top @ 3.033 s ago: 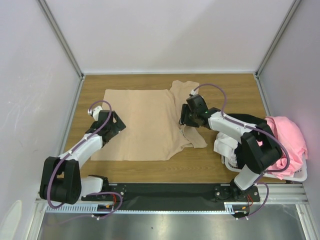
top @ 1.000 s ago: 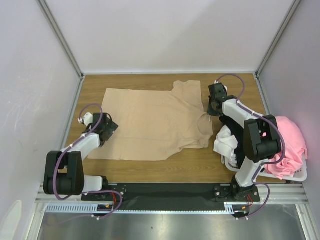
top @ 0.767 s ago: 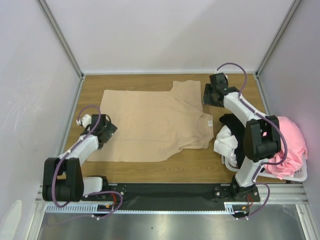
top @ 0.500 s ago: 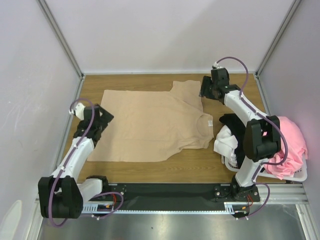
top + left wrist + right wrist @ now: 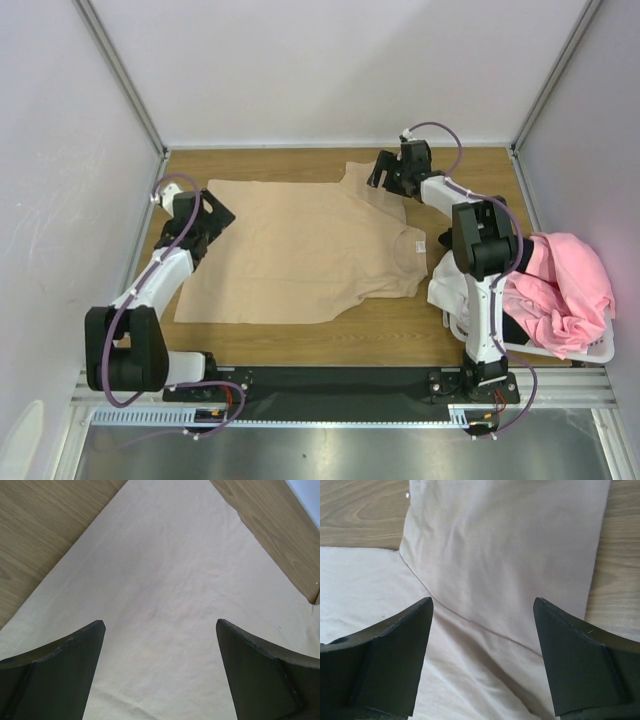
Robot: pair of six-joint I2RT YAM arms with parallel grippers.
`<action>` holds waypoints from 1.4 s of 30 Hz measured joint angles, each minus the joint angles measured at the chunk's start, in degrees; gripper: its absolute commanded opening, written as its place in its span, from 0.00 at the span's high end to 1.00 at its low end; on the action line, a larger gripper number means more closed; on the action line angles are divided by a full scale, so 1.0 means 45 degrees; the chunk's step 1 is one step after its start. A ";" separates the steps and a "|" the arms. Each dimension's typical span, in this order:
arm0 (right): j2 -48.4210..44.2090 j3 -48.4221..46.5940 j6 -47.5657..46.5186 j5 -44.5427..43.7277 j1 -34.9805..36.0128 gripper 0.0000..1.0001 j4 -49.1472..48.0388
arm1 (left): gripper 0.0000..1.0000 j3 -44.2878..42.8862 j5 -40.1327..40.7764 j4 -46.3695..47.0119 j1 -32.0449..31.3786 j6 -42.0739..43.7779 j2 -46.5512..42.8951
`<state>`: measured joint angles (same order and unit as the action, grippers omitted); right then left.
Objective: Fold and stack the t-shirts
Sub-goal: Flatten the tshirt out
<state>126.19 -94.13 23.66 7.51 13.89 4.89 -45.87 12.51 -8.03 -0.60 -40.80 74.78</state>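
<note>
Both arms have swung toward the far side since a second ago: my right arm has left the collar area and let go of the cloth, and my left has travelled from the middle of the shirt's left edge to its far-left corner.

Across the wooden table (image 5: 260, 335) the tan t-shirt (image 5: 300, 250) lies spread flat, hem to the left, collar to the right, one sleeve pointing to the far edge. It fills most of the middle of the table.

At the near right sits the white laundry basket (image 5: 590, 352), with a pink t-shirt (image 5: 560, 290) heaped in it and spilling over the rim. A white t-shirt (image 5: 448, 290) is bunched just beside the basket's left side, close to the tan shirt's collar end.

My left gripper (image 5: 212, 213) hangs over the far-left hem corner. From its wrist camera the gripper (image 5: 160, 625) has its jaws spread wide with only flat tan cloth (image 5: 165, 580) between them, wood showing on either side of the corner.

My right gripper (image 5: 383, 176) is over the far sleeve. Its wrist camera shows the gripper (image 5: 482, 602) parted and gripping nothing, above the seam where the sleeve (image 5: 505, 545) joins the body.
</note>
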 measured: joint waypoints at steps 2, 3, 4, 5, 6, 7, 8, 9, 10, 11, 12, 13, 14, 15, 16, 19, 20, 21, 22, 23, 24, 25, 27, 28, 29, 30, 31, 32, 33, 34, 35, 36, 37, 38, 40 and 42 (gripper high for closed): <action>0.0321 -0.0223 0.0078 0.0136 -0.0015 0.12 -0.0015 | 0.00 0.0000 -0.0087 0.0107 0.0000 0.0092 0.0141; 0.0437 -0.0340 0.0097 0.0175 -0.0024 0.12 -0.0019 | 0.00 0.0005 -0.0136 0.0180 0.0000 0.0121 0.0204; 0.0573 -0.0491 0.0131 0.0223 -0.0034 0.12 -0.0015 | 0.00 0.0010 -0.0160 0.0282 0.0000 0.0151 0.0267; 0.0704 -0.0675 0.0165 0.0253 -0.0044 0.11 -0.0019 | 0.00 0.0010 -0.0170 0.0369 0.0000 0.0175 0.0335; 0.0806 -0.0806 0.0175 0.0272 -0.0058 0.11 -0.0034 | 0.00 0.0015 -0.0175 0.0442 0.0000 0.0175 0.0423; 0.0933 -0.0957 0.0194 0.0316 -0.0073 0.11 -0.0053 | 0.00 0.0024 -0.0175 0.0525 0.0000 0.0175 0.0529; 0.1035 -0.1078 0.0214 0.0325 -0.0092 0.11 -0.0078 | 0.00 0.0024 -0.0180 0.0578 0.0000 0.0175 0.0631; 0.1141 -0.1171 0.0219 0.0340 -0.0117 0.11 -0.0083 | 0.00 0.0024 -0.0189 0.0631 0.0000 0.0175 0.0758; 0.1239 -0.1282 0.0228 0.0340 -0.0146 0.11 -0.0053 | 0.00 0.0029 -0.0199 0.0656 0.0000 0.0175 0.0879; 0.1341 -0.1379 0.0238 0.0340 -0.0170 0.11 -0.0058 | 0.00 0.0024 -0.0199 0.0665 0.0000 0.0170 0.1015; 0.1457 -0.1530 0.0248 0.0330 -0.0204 0.11 -0.0015 | 0.00 0.0024 -0.0204 0.0685 0.0000 0.0170 0.1146; 0.1627 -0.1700 0.0253 0.0321 -0.0228 0.11 0.0019 | 0.00 0.0024 -0.0199 0.0685 0.0000 0.0170 0.1302; 0.1792 -0.1889 0.0253 0.0311 -0.0267 0.10 0.0058 | 0.00 0.0024 -0.0194 0.0699 0.0000 0.0170 0.1462; 0.1914 -0.2059 0.0253 0.0306 -0.0296 0.10 0.0117 | 0.00 0.0019 -0.0194 0.0704 0.0000 0.0170 0.1637; 0.2055 -0.2273 0.0257 0.0321 -0.0330 0.10 0.0141 | 0.00 0.0019 -0.0194 0.0704 0.0000 0.0170 0.1802; 0.2346 -0.2788 0.0257 0.0272 -0.0427 0.10 0.0316 | 0.00 -0.0146 -0.0199 0.0695 0.0000 0.0165 0.2395; 0.2501 -0.3002 0.0257 0.0277 -0.0466 0.10 0.0355 | 0.00 -0.0267 -0.0199 0.0690 0.0000 0.0165 0.2628; 0.2671 -0.3240 0.0257 0.0282 -0.0500 0.10 0.0369 | 0.00 -0.0408 -0.0199 0.0685 0.0000 0.0165 0.2841; 0.2827 -0.3487 0.0262 0.0282 -0.0534 0.10 0.0393 | 0.00 -0.0588 -0.0204 0.0675 0.0000 0.0165 0.3070; 0.2982 -0.3759 0.0262 0.0282 -0.0563 0.10 0.0461 | 0.00 -0.0714 -0.0204 0.0680 0.0000 0.0165 0.3230; 0.3143 -0.4041 0.0262 0.0282 -0.0593 0.09 0.0529 | 0.00 -0.0879 -0.0204 0.0709 0.0000 0.0165 0.3400; 0.3313 -0.4299 0.0262 0.0287 -0.0617 0.09 0.0583 | 0.00 -0.1039 -0.0204 0.0719 0.0000 0.0165 0.3565; 0.3614 -0.4838 0.0262 0.0287 -0.0646 0.08 0.0748 | 0.00 -0.1355 -0.0209 0.0719 0.0000 0.0165 0.3861; 0.3784 -0.5129 0.0257 0.0301 -0.0665 0.08 0.0811 | 0.00 -0.1481 -0.0214 0.0729 0.0000 0.0165 0.3973; 0.3949 -0.5421 0.0257 0.0301 -0.0675 0.08 0.0894 | 0.00 -0.1656 -0.0219 0.0729 0.0000 0.0165 0.4133; 0.4114 -0.5688 0.0253 0.0306 -0.0690 0.07 0.0996 | 0.00 -0.1826 -0.0214 0.0733 0.0000 0.0170 0.4299; 0.4245 -0.5940 0.0248 0.0306 -0.0699 0.07 0.1073 | 0.00 -0.1987 -0.0219 0.0738 0.0000 0.0170 0.4449; 0.4396 -0.6212 0.0233 0.0306 -0.0709 0.07 0.1141 | 0.00 -0.2142 -0.0228 0.0743 0.0000 0.0170 0.4605; 0.4566 -0.6489 0.0204 0.0316 -0.0724 0.06 0.1224 | 0.00 -0.2273 -0.0253 0.0748 0.0000 0.0175 0.4736; 0.4716 -0.6747 0.0160 0.0321 -0.0733 0.06 0.1277 | 0.00 -0.2424 -0.0267 0.0758 0.0000 0.0185 0.4872; 0.4838 -0.6989 0.0121 0.0345 -0.0753 0.05 0.1326 | 0.00 -0.2608 -0.0282 0.0782 0.0000 0.0194 0.5042; 0.4964 -0.7218 0.0053 0.0369 -0.0763 0.05 0.1399 | 0.00 -0.2735 -0.0301 0.0831 0.0000 0.0214 0.5163; 0.5061 -0.7397 -0.0005 0.0408 -0.0777 0.04 0.1443 | 0.00 -0.2890 -0.0340 0.0889 0.0000 0.0238 0.5314; 0.5144 -0.7558 -0.0044 0.0452 -0.0787 0.03 0.1530 | 0.00 -0.3070 -0.0398 0.0923 0.0000 0.0301 0.5464; 0.5353 -0.8024 -0.0117 0.0568 -0.0816 0.02 0.1681 | 0.00 -0.3439 -0.0505 0.0957 0.0000 0.0413 0.5761; 0.5382 -0.8145 -0.0175 0.0767 -0.0840 0.00 0.1778 | 0.00 -0.3900 -0.0631 0.0991 0.0000 0.0559 0.6081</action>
<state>150.41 -130.78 22.87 10.96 10.11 12.88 -63.42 9.67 -3.57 -0.60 -38.28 102.15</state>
